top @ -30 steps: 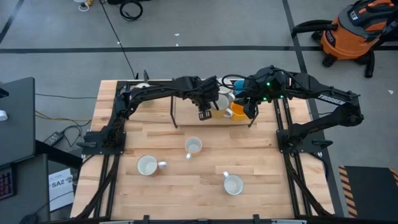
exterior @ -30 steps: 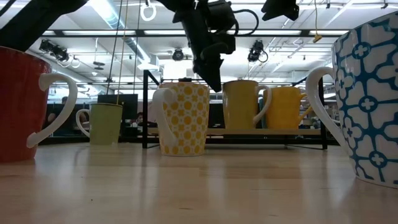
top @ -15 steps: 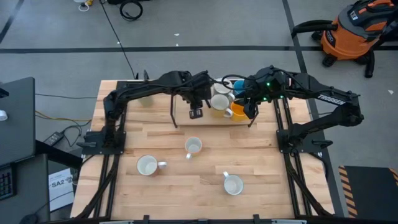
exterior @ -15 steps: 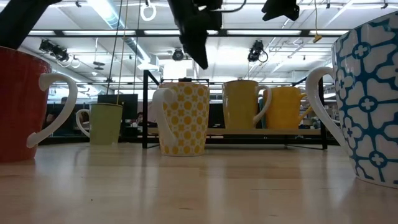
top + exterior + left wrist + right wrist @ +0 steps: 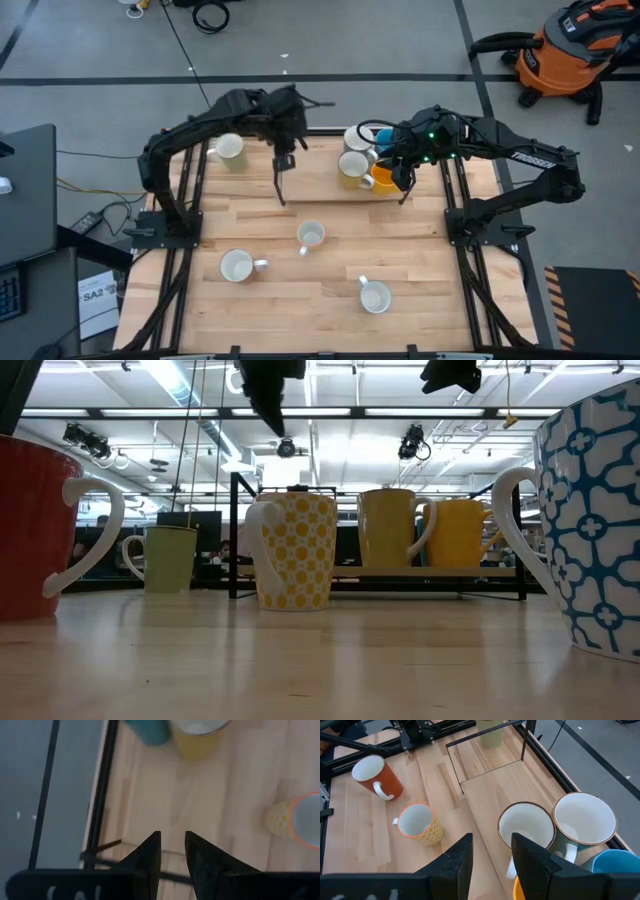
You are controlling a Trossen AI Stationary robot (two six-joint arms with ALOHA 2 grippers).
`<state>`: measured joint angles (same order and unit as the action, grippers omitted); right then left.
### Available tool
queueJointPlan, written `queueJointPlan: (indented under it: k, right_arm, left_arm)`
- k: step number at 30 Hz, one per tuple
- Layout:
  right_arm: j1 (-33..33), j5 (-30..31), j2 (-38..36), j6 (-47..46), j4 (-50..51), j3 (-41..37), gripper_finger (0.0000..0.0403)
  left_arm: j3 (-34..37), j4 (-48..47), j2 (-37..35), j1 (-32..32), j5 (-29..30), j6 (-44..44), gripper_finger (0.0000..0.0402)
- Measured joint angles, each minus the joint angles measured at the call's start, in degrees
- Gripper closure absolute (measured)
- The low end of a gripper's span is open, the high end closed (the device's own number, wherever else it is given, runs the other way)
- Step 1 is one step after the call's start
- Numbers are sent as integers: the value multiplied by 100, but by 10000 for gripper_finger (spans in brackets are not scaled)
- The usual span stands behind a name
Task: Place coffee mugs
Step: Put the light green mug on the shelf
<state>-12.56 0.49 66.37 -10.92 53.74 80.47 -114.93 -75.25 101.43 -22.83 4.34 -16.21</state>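
Mugs on the stand: a yellow mug [image 5: 351, 168], a white mug [image 5: 357, 138], an orange-yellow mug [image 5: 384, 181] and a blue mug [image 5: 384, 137] crowded the right end of a low black-framed wooden stand [image 5: 300, 190] at the back of the table; the four stood touching or just beside one another, mouths up, and the ones whose insides showed held nothing.

Open room on the stand: its left part lay bare from the yellow mug to its left legs.

Mugs off the stand: a pale green mug [image 5: 229, 148] stood upright at the back left, just beyond the stand's left end; a dotted yellow mug [image 5: 311, 236] stood mid-table; a red mug [image 5: 237, 266] and a blue-patterned mug [image 5: 375, 296] stood nearer the front edge, well apart from each other, all mouth up with bare board between them.

Left gripper [image 5: 285, 160]: it hung over the stand's left end, clear of every mug, with nothing between its fingers [image 5: 149, 857], which stood a narrow gap apart.

Right gripper [image 5: 402, 172]: it hovered above the cluster at the stand's right end, beside the orange-yellow mug, its fingers [image 5: 456, 862] parted and pinching nothing.

Table [image 5: 420, 290]: a light wooden top ringed by the arms' black frames along both side edges.
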Motion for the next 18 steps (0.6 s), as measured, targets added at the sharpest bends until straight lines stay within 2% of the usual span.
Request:
queueJointPlan:
  k: [7,18]
  right_arm:
    - [0,0,0,2,-2,0,262]
    - [0,-2,0,0,2,0,262]
  left_arm:
    - [0,-504,-273,-842,57,-129,308]
    - [2,-825,-243,-2247,106,-1227,308]
